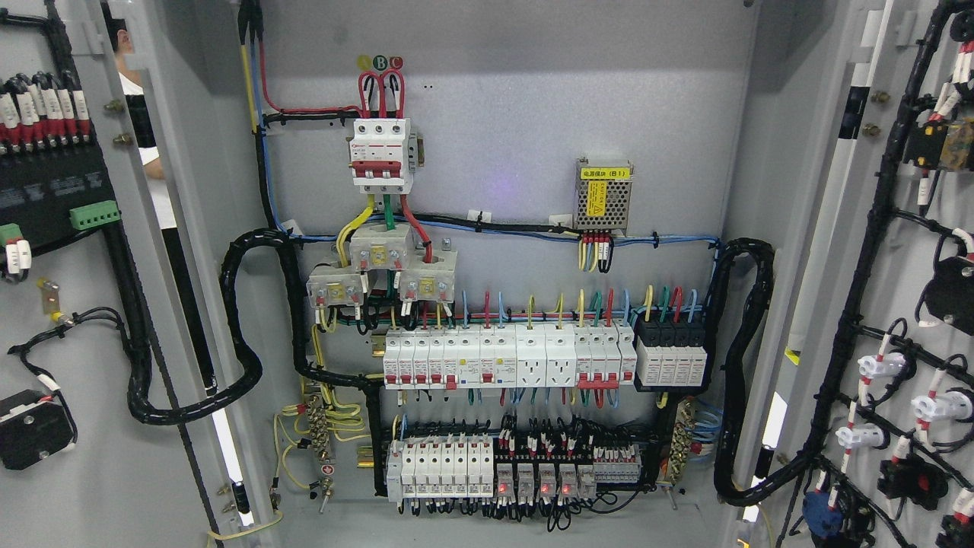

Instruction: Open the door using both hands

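Electrical cabinet seen from the head camera, both doors swung wide. The left door (84, 320) fills the 9 o'clock edge of the view and the right door (898, 289) the 3 o'clock edge; each has its long axis vertical and turns its wired inner face toward the camera. Between them the grey back panel (517, 106) of the cabinet faces straight out.

At 11 o'clock on the panel sits a red-and-white main breaker (382, 156), with three round markers above it; the letters B and C can be read, the first marker is too faint to tell. At about 1 o'clock a perforated metal power supply (602, 195) carries a yellow label with Chinese print ending in "(B1)" and a small yellow caution sticker. Just below centre runs a row of white breakers (508, 358), and toward 6 o'clock a lower row of breakers and relays (502, 472) with small red lights. Black cable looms (251, 320) loop from the panel out to each door.

Neither robot hand nor arm appears, so hand state and the doors' position relative to the hands cannot be told. Part of a person (144, 137) shows through the gap at 10 o'clock.
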